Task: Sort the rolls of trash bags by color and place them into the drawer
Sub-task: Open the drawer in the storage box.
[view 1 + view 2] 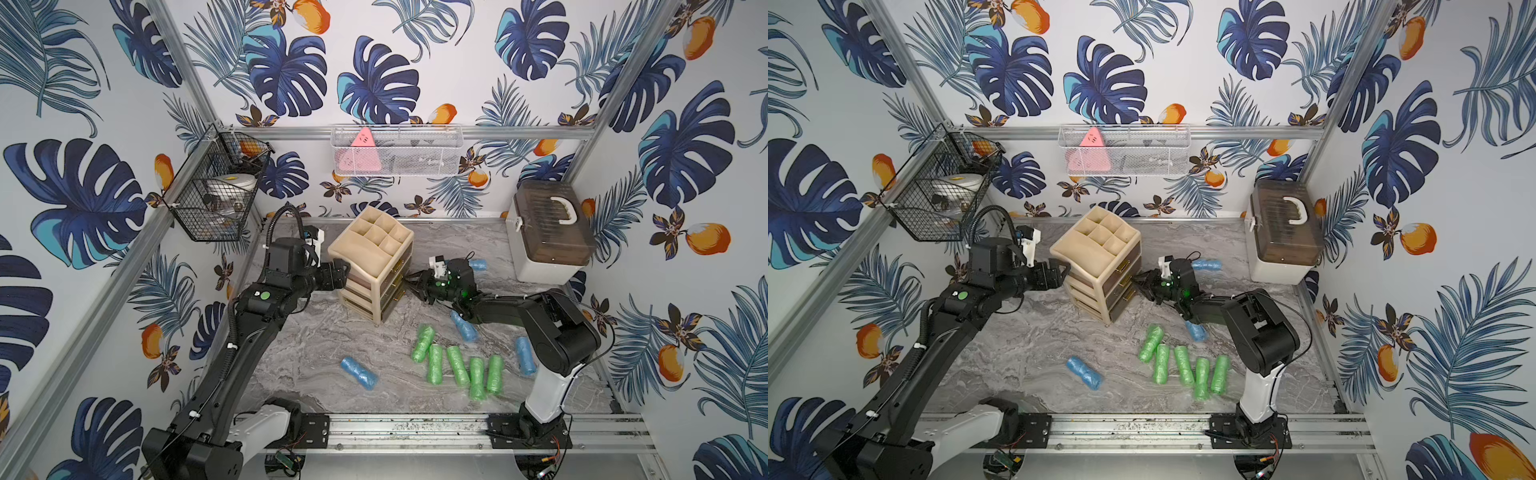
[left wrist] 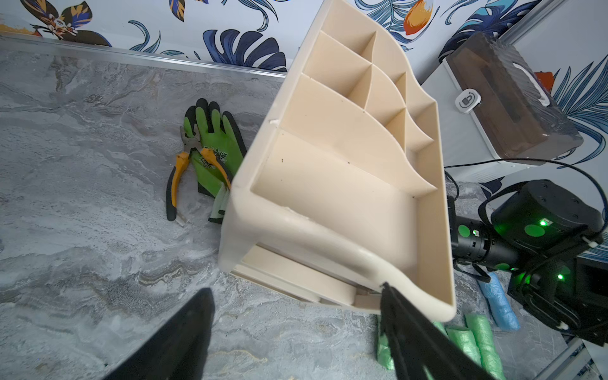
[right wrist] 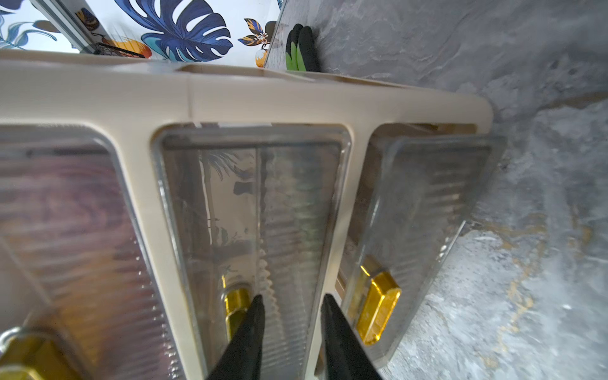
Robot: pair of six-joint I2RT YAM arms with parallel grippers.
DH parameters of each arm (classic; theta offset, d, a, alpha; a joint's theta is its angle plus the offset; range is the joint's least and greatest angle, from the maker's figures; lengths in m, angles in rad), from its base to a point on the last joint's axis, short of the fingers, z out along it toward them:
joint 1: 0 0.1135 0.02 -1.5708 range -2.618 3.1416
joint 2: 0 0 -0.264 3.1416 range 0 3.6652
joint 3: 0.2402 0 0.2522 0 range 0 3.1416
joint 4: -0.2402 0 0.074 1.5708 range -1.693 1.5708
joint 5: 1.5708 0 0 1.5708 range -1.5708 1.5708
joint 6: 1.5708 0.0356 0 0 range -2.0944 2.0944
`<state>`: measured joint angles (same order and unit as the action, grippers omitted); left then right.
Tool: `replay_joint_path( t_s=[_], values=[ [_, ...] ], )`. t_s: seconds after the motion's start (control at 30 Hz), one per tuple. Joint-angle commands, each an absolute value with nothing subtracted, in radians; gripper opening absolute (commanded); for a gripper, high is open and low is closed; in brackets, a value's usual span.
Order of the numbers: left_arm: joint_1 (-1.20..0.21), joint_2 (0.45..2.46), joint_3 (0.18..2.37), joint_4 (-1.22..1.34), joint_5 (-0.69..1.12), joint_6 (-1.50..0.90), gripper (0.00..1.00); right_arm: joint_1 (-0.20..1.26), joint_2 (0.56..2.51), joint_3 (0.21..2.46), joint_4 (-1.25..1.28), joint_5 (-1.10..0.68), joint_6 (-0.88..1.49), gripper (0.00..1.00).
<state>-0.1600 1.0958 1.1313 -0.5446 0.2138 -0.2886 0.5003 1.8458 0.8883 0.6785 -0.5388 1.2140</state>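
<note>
Our right gripper point(image 3: 292, 297) hangs narrowly open, empty, at the gold handle point(image 3: 235, 306) of the middle drawer point(image 3: 256, 197). Our left gripper point(image 2: 295, 288) gapes wide, one finger touching the organizer point(image 2: 312, 227).

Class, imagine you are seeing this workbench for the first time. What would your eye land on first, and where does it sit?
The beige drawer unit at the centre of the marble-look table stands out first. The left end effector and right end effector meet it from opposite sides. In front of it, five bright green rolls lie roughly side by side, with light blue rolls scattered around them.
</note>
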Motion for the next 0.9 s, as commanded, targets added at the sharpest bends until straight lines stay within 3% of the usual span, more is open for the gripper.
replay_joint_path(
  t_s=[0.0, 0.37, 0.87],
  values=[
    [-0.160, 1.094, 1.143, -0.539, 0.221, -0.286, 0.83, 0.505, 1.834, 0.883, 0.740, -0.539, 1.232, 0.31],
    [-0.159, 1.094, 1.141, -0.537, 0.224, -0.290, 0.83, 0.531, 1.749, 0.833, 0.678, -0.484, 1.204, 0.37],
    [-0.160, 1.098, 1.147, -0.548, 0.232, -0.288, 0.83, 0.553, 1.841, 0.859, 0.828, -0.492, 1.275, 0.27]
  ],
)
